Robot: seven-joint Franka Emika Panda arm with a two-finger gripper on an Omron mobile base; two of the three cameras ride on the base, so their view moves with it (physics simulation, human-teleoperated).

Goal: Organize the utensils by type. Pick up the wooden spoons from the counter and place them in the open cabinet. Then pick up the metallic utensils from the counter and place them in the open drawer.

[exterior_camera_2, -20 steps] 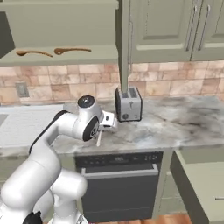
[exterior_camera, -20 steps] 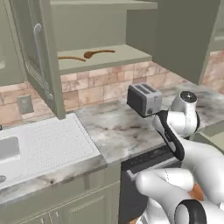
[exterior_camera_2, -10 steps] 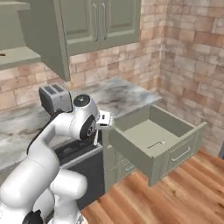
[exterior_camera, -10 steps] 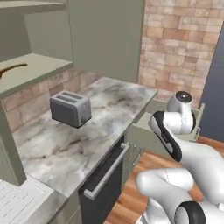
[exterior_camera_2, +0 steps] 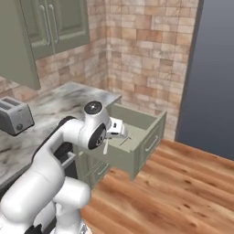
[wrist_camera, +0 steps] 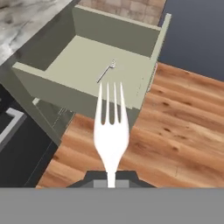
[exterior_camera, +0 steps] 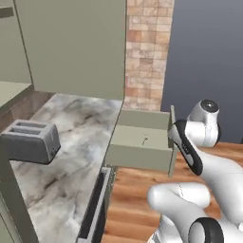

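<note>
My gripper point(wrist_camera: 111, 176) is shut on the handle of a silver-grey fork point(wrist_camera: 111, 127), one of the metallic utensils, with the tines pointing away from the hand. It hangs just in front of the open drawer point(wrist_camera: 117, 30), above the wooden floor. A second small metal utensil point(wrist_camera: 106, 71) lies on the drawer's bottom. In the right base view the fork point(exterior_camera_2: 105, 147) hangs down from the hand beside the drawer point(exterior_camera_2: 147, 137). The left base view looks into the drawer point(exterior_camera: 142, 156), where the small utensil point(exterior_camera: 145, 140) lies. The open cabinet's shelf point(exterior_camera: 12, 92) shows at the far left. The wooden spoons are out of view.
A grey toaster point(exterior_camera: 29, 140) stands on the marbled counter point(exterior_camera: 66, 161). Closed olive wall cabinets point(exterior_camera_2: 55, 23) hang above the counter, and a brick wall point(exterior_camera_2: 146, 55) stands behind the drawer. A dark appliance front point(wrist_camera: 13, 144) sits left of the drawer. Wooden floor point(exterior_camera_2: 173, 183) spreads to the right.
The whole picture has shifted: the base has driven right along the counter, so the toaster slid left and the open drawer came close. The fork stays in the shut gripper.
</note>
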